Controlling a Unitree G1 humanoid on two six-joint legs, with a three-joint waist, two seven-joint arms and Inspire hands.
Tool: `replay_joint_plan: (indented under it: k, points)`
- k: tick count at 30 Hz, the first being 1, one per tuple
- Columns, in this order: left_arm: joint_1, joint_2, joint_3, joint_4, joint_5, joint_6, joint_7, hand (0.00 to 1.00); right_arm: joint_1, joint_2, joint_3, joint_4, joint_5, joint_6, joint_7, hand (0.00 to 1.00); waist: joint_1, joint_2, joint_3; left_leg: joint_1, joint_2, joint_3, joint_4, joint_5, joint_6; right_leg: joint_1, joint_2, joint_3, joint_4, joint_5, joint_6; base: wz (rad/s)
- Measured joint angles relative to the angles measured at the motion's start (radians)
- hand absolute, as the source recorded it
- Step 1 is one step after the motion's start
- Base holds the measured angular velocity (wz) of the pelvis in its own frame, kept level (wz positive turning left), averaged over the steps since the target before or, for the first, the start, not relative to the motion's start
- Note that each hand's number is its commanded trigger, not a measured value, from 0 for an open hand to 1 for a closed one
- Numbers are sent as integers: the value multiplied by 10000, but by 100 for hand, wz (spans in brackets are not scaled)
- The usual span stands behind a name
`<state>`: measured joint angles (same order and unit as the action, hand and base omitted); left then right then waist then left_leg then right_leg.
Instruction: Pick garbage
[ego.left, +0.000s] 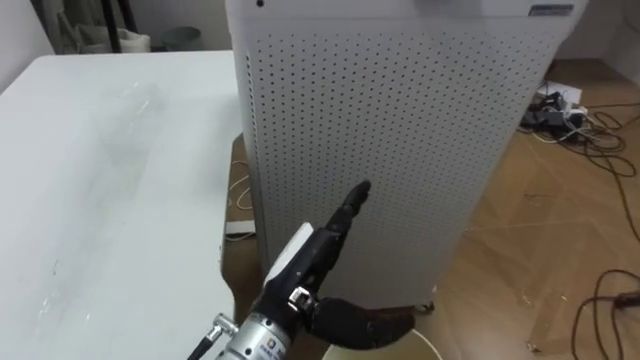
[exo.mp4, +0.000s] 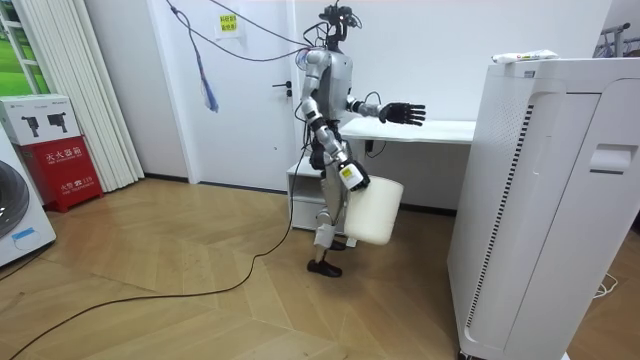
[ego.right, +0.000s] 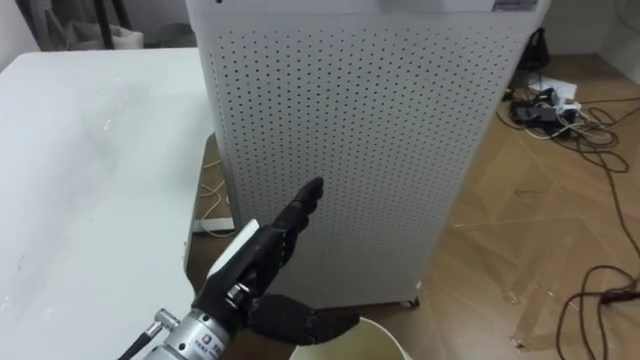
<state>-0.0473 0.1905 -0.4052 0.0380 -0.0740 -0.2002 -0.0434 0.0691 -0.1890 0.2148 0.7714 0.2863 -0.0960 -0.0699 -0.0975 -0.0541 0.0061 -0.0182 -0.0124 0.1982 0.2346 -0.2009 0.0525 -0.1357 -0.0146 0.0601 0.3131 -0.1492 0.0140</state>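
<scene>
I stand on a wood floor between a white table (ego.left: 100, 180) on my left and a tall white perforated appliance (ego.left: 400, 130) straight ahead. My left hand (ego.left: 320, 245) is held out toward the appliance's front, open with straight fingers and holding nothing. In the room view this left hand (exo.mp4: 403, 112) reaches forward at chest height. A white bin (exo.mp4: 378, 212) hangs at my right side by the right hand (exo.mp4: 352, 178). The bin's rim (ego.right: 350, 338) shows at the bottom of the eye views. A small flat item (exo.mp4: 525, 56) lies on top of the appliance (exo.mp4: 540, 200).
Cables and a power strip (ego.left: 562, 105) lie on the floor to the right of the appliance. More cables (ego.left: 615, 290) trail at the lower right. In the room view a red box (exo.mp4: 55, 140) and a washing machine (exo.mp4: 15, 215) stand at the far left.
</scene>
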Motion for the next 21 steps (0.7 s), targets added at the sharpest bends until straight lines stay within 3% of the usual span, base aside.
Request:
replay_joint_plan:
  k: [2, 4, 5, 6, 7, 8, 9, 11, 14, 21]
  points:
    - [4, -7, 425, 2, 31, -3, 231, 0, 0, -1, -13, 10, -3, 1, 103, 100, 22, -37, 5, 72, 28, 456, -2, -10, 16, -193, 60, 220, -6, 161, 11, -80]
    - [19, -20, 797, -11, 102, -50, 589, 0, 10, 11, -12, 26, -2, 7, 227, 100, 168, -14, -27, 108, 185, 1062, -139, 0, 43, -239, 82, -211, -391, 665, -41, -100]
    - [27, 9, 968, -70, 189, -53, 848, 0, 3, 28, -6, 54, 4, 16, 320, 100, 376, 26, -25, 61, 535, 1759, -265, -7, 88, -221, 42, -1313, -559, 1027, -227, -110]
    - [40, -80, 1127, -77, 365, -48, 1031, 0, 5, 0, -14, 200, 15, 16, 444, 100, 559, 79, 0, 195, 721, 2366, -332, -20, 77, -174, -181, -2508, 288, 569, -328, -100]
    - [36, -142, 1166, -89, 479, -49, 1072, 0, 6, -45, -16, 286, 21, 16, 509, 100, 633, 89, 4, 284, 754, 2628, -390, -13, 65, -51, -282, -2834, 716, 254, -305, -72]
    - [35, -221, 1175, -171, 470, -48, 1093, 0, -4, -125, -29, 414, 25, 16, 586, 100, 801, 77, -1, 377, 744, 3034, -400, -20, 63, 298, -585, -3141, 1247, -299, -132, -69]
    - [38, -221, 1178, -223, 451, -47, 1098, 0, -18, -135, -26, 436, 20, 14, 594, 100, 960, 56, 1, 391, 686, 3277, -366, -32, 44, 591, -838, -3087, 1352, -659, 106, -70]
    - [40, -190, 1232, -288, 405, -33, 1110, 0, -72, -102, -19, 516, -2, 9, 591, 100, 1032, 53, 6, 271, 667, 3465, -150, -56, 9, 696, -898, -2949, 894, -809, 193, -50]
    - [50, -184, 1267, -378, 481, -36, 1283, 0, -87, -90, 9, 695, -87, 10, 766, 100, 1012, 68, 14, 32, 635, 3452, 27, -25, -35, 585, -835, -2903, 306, -874, -92, -26]
    - [49, -110, 1263, -396, 475, -314, 1655, 0, -103, -29, -20, 801, -460, 6, 976, 100, 641, 53, 20, -51, 695, 3440, 17, 12, -89, 498, -710, -2826, 131, -793, -212, -9]
